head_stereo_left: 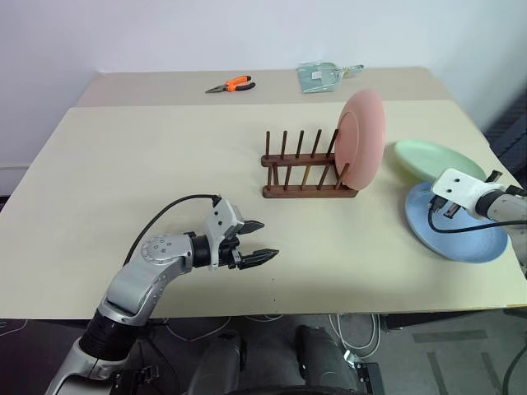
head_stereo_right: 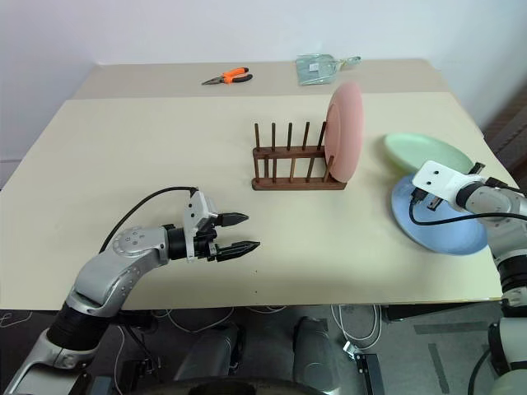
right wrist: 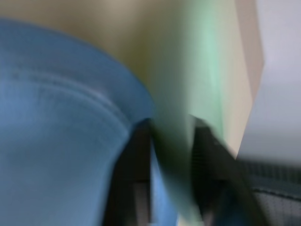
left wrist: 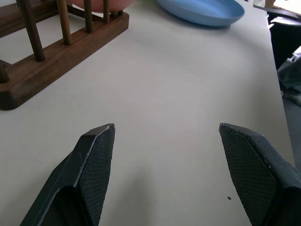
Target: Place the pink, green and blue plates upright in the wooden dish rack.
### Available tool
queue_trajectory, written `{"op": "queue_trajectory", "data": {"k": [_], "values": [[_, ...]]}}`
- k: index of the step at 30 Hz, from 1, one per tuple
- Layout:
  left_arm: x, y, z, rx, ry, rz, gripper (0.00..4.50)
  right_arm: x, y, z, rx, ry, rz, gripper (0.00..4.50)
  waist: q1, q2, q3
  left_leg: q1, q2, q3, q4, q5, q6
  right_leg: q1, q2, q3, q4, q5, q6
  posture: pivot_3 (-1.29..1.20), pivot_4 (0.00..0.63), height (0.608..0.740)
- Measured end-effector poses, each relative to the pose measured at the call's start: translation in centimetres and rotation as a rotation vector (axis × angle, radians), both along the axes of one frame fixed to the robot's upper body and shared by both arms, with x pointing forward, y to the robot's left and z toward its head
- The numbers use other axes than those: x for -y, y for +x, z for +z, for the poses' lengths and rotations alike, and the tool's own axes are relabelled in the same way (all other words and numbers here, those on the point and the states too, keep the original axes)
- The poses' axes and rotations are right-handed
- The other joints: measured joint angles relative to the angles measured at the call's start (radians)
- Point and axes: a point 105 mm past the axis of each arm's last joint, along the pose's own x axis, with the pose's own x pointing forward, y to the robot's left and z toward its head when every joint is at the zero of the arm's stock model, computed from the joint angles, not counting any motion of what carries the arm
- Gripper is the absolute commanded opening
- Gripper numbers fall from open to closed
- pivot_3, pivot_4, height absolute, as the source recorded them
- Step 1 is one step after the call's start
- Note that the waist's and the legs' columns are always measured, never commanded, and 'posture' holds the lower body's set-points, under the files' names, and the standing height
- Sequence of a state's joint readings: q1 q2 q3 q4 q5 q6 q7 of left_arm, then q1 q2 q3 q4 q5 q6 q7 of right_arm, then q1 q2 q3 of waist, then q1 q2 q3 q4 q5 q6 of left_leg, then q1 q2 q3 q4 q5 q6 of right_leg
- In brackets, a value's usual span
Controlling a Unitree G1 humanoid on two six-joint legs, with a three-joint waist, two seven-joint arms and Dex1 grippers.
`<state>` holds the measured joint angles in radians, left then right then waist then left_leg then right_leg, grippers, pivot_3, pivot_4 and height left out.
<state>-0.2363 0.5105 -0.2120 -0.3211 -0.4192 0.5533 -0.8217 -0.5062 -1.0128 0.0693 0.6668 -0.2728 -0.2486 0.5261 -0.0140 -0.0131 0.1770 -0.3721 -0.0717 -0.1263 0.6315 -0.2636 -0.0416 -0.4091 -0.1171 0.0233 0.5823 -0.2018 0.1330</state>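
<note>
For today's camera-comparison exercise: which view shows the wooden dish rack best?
The left eye view: the whole dish rack shows, all pegs clear, the pink plate upright at its right end. The right eye view shows much the same. The left wrist view catches one rail and some peg bases.

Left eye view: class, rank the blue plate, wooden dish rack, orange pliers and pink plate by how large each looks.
1. Blue plate, though partly covered by the right arm
2. Wooden dish rack and pink plate: look alike, not ranked
3. Orange pliers, farthest away, so nearness may exaggerate this
</note>
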Motion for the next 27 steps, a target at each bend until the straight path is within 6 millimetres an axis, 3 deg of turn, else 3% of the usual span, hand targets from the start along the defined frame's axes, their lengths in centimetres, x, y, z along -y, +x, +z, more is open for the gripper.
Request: {"op": "queue_trajectory", "data": {"k": [3,6,9,11,14,18,22,27], "values": [[0.0,0.0,0.0,0.004,0.004,0.001,3.64,-1.1,-0.1,1.0,0.036,-0.024,0.055,0.04,0.000,0.000,0.000,0.000,0.000,0.000,0.000,0.000,0.000,0.000,0.000,0.000,0.000,0.000,0.000,0.00,0.150,0.740],[-0.2,0.1,0.0,0.005,0.007,0.007,3.64,-2.5,-0.4,4.3,0.155,0.069,0.089,0.04,0.000,0.003,0.001,0.000,0.000,0.000,0.000,0.000,0.000,0.000,0.000,0.000,0.000,0.000,0.001,0.00,0.150,0.740],[-0.5,0.3,0.2,0.014,0.010,0.019,3.64,-5.7,-1.1,11.2,0.397,0.412,0.170,0.04,-0.004,0.003,0.001,0.001,0.001,-0.001,0.000,0.000,0.000,0.000,0.001,0.000,0.001,0.001,0.001,0.00,0.150,0.740],[-0.9,0.7,0.3,0.027,0.008,0.035,3.64,-9.7,-3.0,16.1,0.481,0.872,0.369,0.04,-0.002,0.003,0.001,0.000,0.001,-0.004,0.000,0.000,0.000,0.000,0.001,-0.001,0.002,0.001,0.001,0.00,0.150,0.740],[-1.6,1.3,0.3,0.031,0.011,0.064,3.64,-14.1,-6.2,19.2,0.383,1.200,0.651,0.04,0.008,0.002,0.001,-0.001,0.001,-0.007,0.001,0.000,0.000,0.002,0.001,-0.004,0.000,0.000,0.000,0.00,0.150,0.740],[-2.5,1.7,0.5,0.040,0.010,0.095,3.64,-17.5,-7.9,19.8,0.209,1.491,0.814,0.04,0.019,0.001,0.001,-0.001,0.001,-0.006,0.001,0.000,0.001,0.002,0.000,-0.003,-0.001,0.000,0.000,0.00,0.150,0.740],[-2.4,1.8,1.4,0.067,-0.055,0.116,3.64,-22.3,-6.3,17.3,0.033,1.685,0.753,0.04,0.009,0.002,0.000,-0.001,0.001,-0.007,0.000,0.000,0.001,-0.001,0.000,-0.003,0.001,0.000,0.000,0.00,0.150,0.740],[-2.5,1.4,1.8,0.073,-0.088,0.135,3.64,-23.6,-4.4,14.5,-0.014,1.699,0.579,0.04,0.018,0.002,0.000,-0.002,0.000,-0.006,0.000,0.000,0.000,-0.002,0.000,-0.003,0.000,0.001,0.002,0.00,0.150,0.740]]}}
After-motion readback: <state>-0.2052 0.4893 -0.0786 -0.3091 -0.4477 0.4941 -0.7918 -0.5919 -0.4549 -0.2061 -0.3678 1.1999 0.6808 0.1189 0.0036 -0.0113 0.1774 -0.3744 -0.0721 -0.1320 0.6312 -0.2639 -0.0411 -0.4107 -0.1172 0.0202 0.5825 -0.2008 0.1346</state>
